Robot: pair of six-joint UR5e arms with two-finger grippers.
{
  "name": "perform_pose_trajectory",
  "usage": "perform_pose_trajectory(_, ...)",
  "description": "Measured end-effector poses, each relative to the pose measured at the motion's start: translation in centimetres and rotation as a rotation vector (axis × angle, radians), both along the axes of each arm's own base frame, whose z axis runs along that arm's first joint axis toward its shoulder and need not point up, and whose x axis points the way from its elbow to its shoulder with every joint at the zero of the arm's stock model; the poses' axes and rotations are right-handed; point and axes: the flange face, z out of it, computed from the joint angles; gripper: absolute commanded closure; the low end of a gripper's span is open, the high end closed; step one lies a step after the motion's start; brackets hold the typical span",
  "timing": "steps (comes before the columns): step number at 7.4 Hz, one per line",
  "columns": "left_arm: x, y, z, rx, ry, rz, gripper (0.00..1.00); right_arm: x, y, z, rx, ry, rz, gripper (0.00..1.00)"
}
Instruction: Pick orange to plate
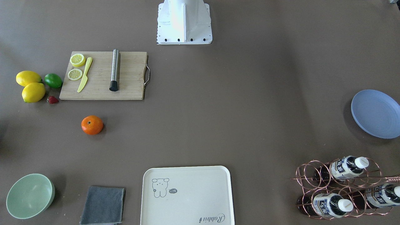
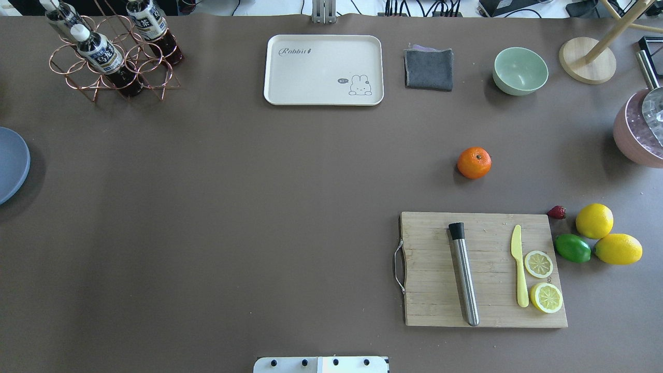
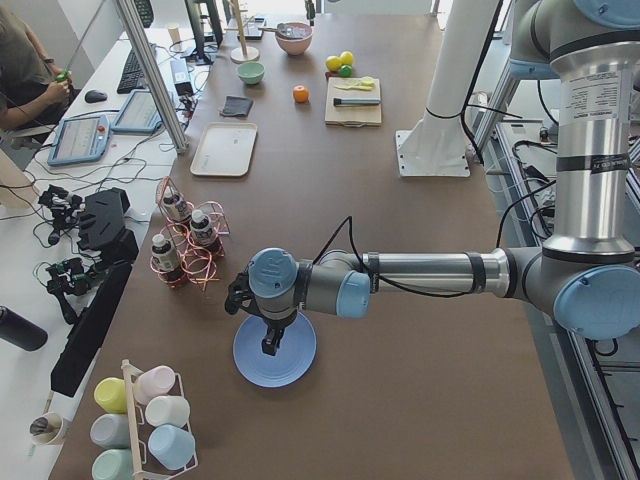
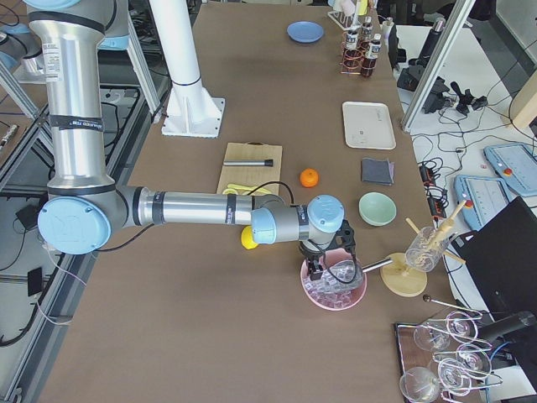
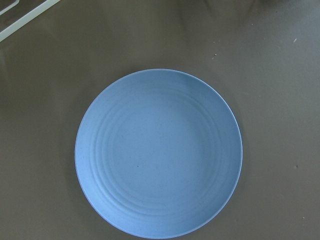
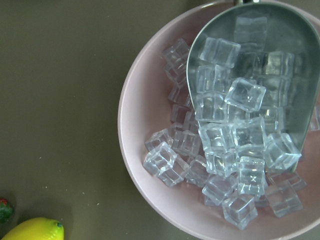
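The orange (image 1: 92, 125) (image 2: 474, 162) lies alone on the brown table, a little beyond the cutting board as seen from the robot. The blue plate (image 1: 376, 114) (image 5: 159, 152) is empty at the table's far left end, half cut off in the overhead view (image 2: 10, 163). My left gripper (image 3: 270, 345) hangs above the plate (image 3: 292, 366), pointing down. My right gripper (image 4: 317, 269) hovers over a pink bowl of ice cubes (image 4: 334, 290) (image 6: 150, 100) at the right end. Neither gripper shows in the wrist, front or overhead views, so I cannot tell whether they are open or shut.
A wooden cutting board (image 2: 430, 290) holds a steel muddler (image 2: 463, 274), a yellow knife and lemon slices. Two lemons (image 2: 594, 220), a lime (image 2: 573, 247) and a strawberry lie beside it. Along the far edge stand a cream tray (image 2: 323, 70), grey cloth (image 2: 428, 69), green bowl (image 2: 520, 71) and bottle rack (image 2: 111, 57).
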Motion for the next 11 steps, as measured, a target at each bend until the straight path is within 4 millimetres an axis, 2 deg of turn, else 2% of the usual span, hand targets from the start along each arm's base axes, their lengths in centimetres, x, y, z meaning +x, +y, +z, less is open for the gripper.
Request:
perform_pose_trajectory(3, -0.1, -0.2, 1.5, 0.014, -0.073, -0.008, 0.03, 0.0, -0.1, 0.2, -0.002, 0.0, -0.001, 0.0)
perform_pose_trajectory(6, -0.3, 0.9, 3.5, -0.019, -0.079, -0.011, 0.03, -0.1, 0.1, -0.3, 0.008, -0.016, -0.002, 0.0)
perform_pose_trajectory(11, -1.8, 2.0, 3.4, -0.02, -0.07, -0.047, 0.03, -0.2, 0.0, 0.0, 0.006, -0.015, -0.005, 0.0)
